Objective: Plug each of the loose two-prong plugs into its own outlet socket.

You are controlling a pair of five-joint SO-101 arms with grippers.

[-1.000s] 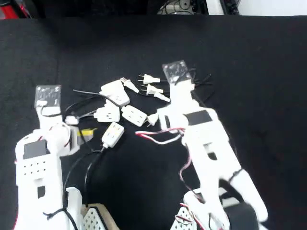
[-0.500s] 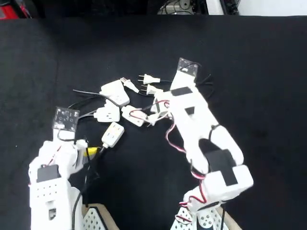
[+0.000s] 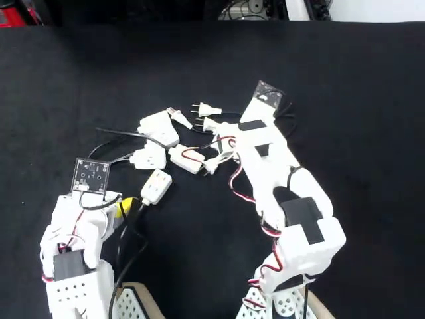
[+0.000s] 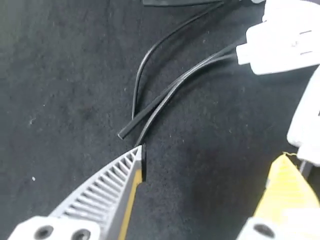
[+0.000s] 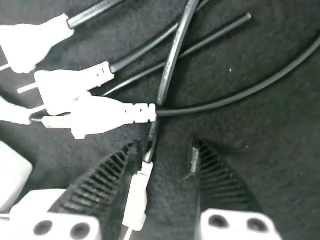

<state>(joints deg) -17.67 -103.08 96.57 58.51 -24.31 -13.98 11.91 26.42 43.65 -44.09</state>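
From above, four white rectangular outlet sockets (image 3: 159,127) cluster mid-table on the black cloth (image 3: 345,80). White two-prong plugs (image 3: 207,109) lie loose just beside them. The right wrist view adds detail: the right gripper (image 5: 164,145) is spread, a black cord (image 5: 172,65) runs ungripped between its fingers, and three plugs lie just beyond. In the left wrist view, the left gripper (image 4: 210,162) gapes over cloth near thin black cables (image 4: 165,95).

The black table (image 3: 358,133) I worked at bore white sockets (image 3: 159,127), loose plugs (image 3: 207,109) and black cords (image 3: 116,131), clustered left of centre.
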